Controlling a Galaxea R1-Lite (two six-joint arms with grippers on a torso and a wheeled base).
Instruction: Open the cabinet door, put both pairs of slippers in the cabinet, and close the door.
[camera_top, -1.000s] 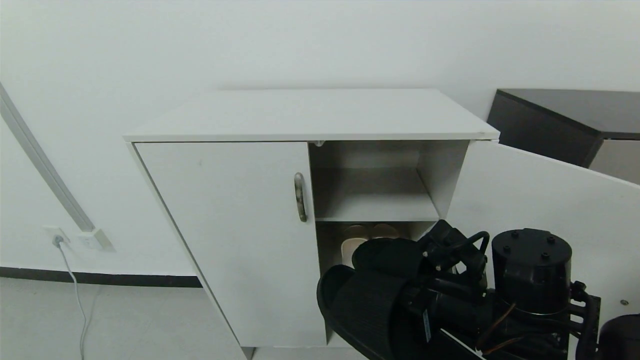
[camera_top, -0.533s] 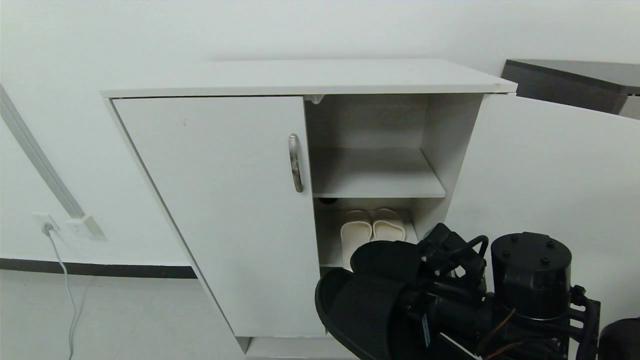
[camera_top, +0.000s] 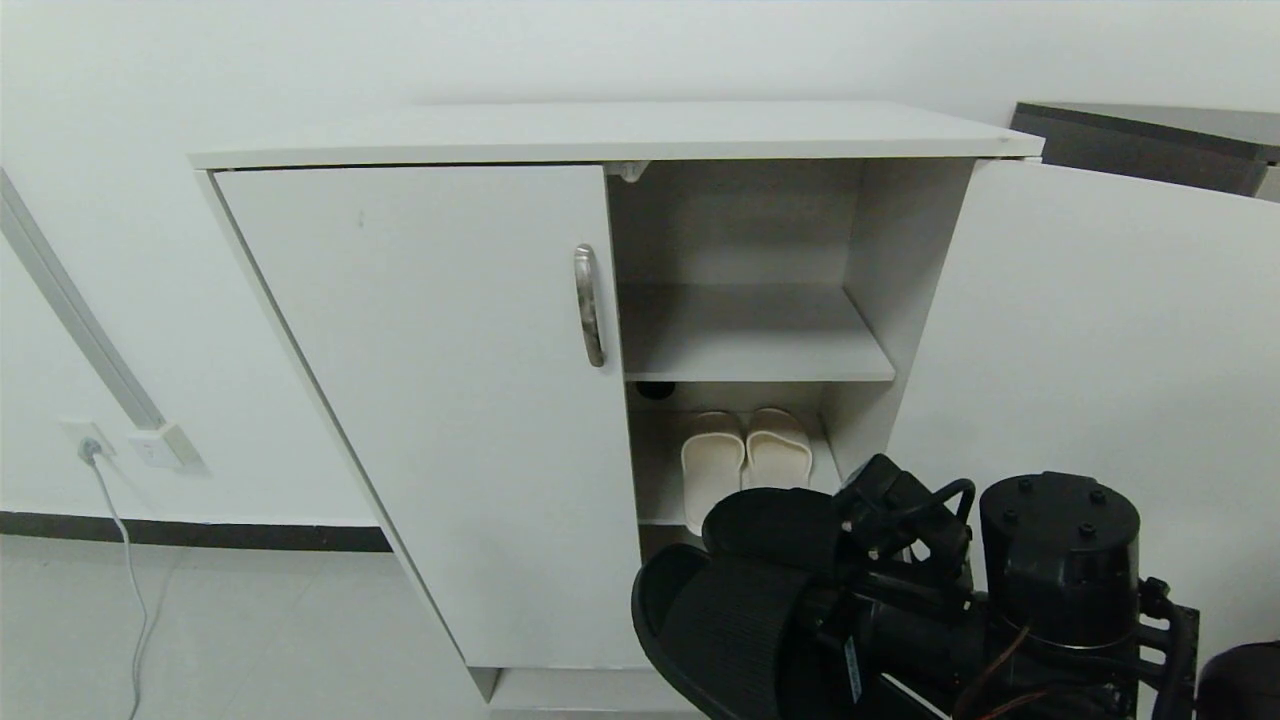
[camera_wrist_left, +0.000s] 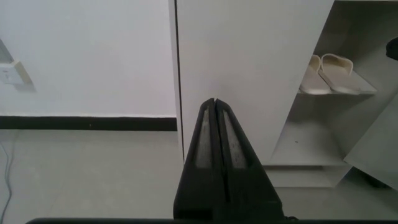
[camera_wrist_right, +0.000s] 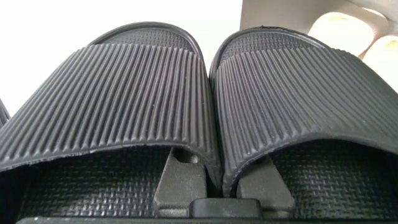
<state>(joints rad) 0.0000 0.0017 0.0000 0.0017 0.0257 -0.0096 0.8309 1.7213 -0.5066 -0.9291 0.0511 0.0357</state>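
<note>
The white cabinet (camera_top: 620, 130) stands against the wall with its right door (camera_top: 1100, 330) swung open and its left door (camera_top: 440, 400) closed. A cream pair of slippers (camera_top: 745, 460) lies on the lower shelf, also visible as cream slippers (camera_wrist_left: 336, 71). My right gripper (camera_wrist_right: 217, 186) is shut on the black slippers (camera_top: 740, 590), pinching the two inner edges together in front of the open compartment; the black slippers (camera_wrist_right: 205, 87) are ribbed across their straps. My left gripper (camera_wrist_left: 215, 106) is shut with nothing in it, low before the closed left door.
A metal handle (camera_top: 589, 305) sits on the left door's edge. The upper shelf (camera_top: 750, 345) is bare. A dark cabinet (camera_top: 1150, 140) stands at the right. A wall socket with a cable (camera_top: 95, 450) is at the lower left, above the floor.
The head camera has dropped and tilted, so the cabinet sits higher in the picture and the cream slippers show fully. The right gripper still holds the black slippers in the same place.
</note>
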